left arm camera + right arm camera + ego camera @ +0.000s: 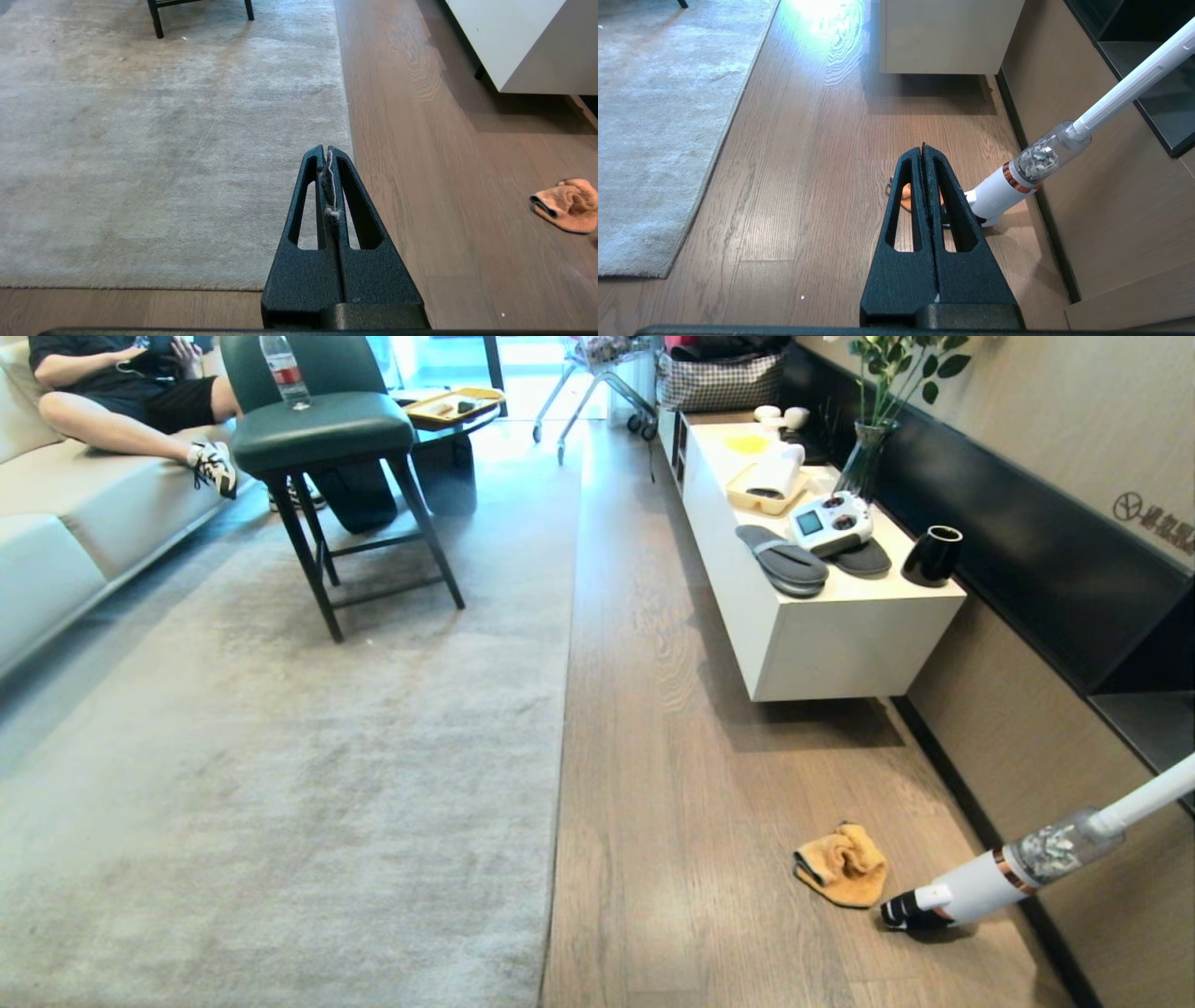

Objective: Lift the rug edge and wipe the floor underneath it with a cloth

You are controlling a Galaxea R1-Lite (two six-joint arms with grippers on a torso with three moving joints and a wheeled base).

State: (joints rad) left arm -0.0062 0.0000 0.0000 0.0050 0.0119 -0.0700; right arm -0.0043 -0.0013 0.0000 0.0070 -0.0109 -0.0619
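Currently both the left claw (328, 151) and right claw (923, 149) are pressed together, empty, above the floor (672, 756); rug edge (560, 728) lies flat, orange cloth (842, 865) nearby.

The pale grey short-pile rug (280, 775) lies flat on the brown-grey wood-grain plank floor (691, 784), its long straight rug edge (565, 709) running away from the camera down the room, parallel to the planks. In the left wrist view the border meets a second straight border at a square corner, partly hidden behind the gripper, and both sit flush on the planks with no backing showing. The crumpled orange cloth (842, 865) rests in a loose heap on the bare planks, well apart from the rug edge, near the wall side of the floor.
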